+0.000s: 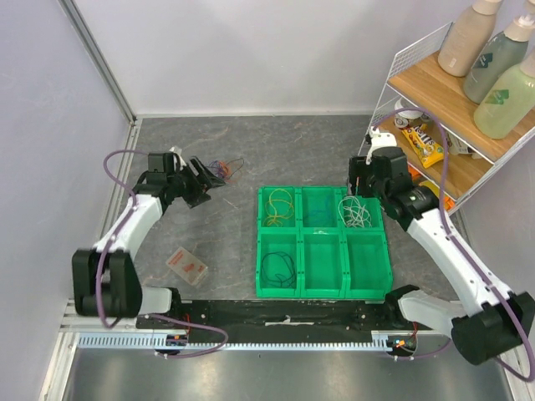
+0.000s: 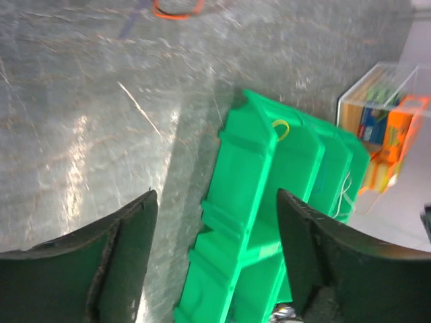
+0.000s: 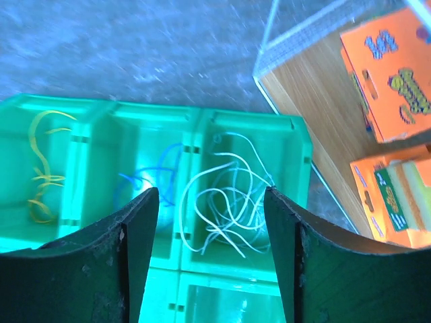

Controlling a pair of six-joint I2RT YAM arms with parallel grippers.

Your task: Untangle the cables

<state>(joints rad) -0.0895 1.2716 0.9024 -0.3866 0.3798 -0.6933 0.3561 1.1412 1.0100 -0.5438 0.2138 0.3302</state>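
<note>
Cable tangle (image 1: pixel 224 170), orange and purple strands, on grey surface (image 1: pixel 217 242), just beside left jaws: spread, empty. Green tray (image 1: pixel 368 263) far row: yellow cable (image 1: pixel 278 209), blue cable (image 1: pixel 318 215), white cables (image 1: pixel 355 211). Dark cable (image 1: pixel 277 267) near-left compartment. Right jaws spread, empty, above white cables.

lab test cell: panelled bench (image 1: pixel 251 150), wire shelf (image 1: pixel 443 104).

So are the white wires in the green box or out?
In. The white wires lie inside the back right compartment of the green tray.
</note>
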